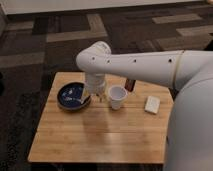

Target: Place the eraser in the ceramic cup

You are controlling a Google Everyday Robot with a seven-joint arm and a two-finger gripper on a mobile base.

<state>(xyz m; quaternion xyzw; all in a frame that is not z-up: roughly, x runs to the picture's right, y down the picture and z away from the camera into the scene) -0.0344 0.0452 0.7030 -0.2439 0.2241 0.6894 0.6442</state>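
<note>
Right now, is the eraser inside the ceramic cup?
No, the eraser sits behind the ceramic cup; the gripper hangs between that cup and the dark blue bowl.

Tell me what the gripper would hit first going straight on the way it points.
The gripper points down into the gap between the blue bowl and the ceramic cup. Likely the wooden table there first; depth is unclear, so it might clip the bowl's rim.

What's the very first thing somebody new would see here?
The huge white robot arm stretches in from the right across the light wooden table. Its claw hangs between the dark blue round bowl on the left and the small white ceramic cup in the middle. A small reddish-brown eraser sits behind the cup, to its right.
</note>
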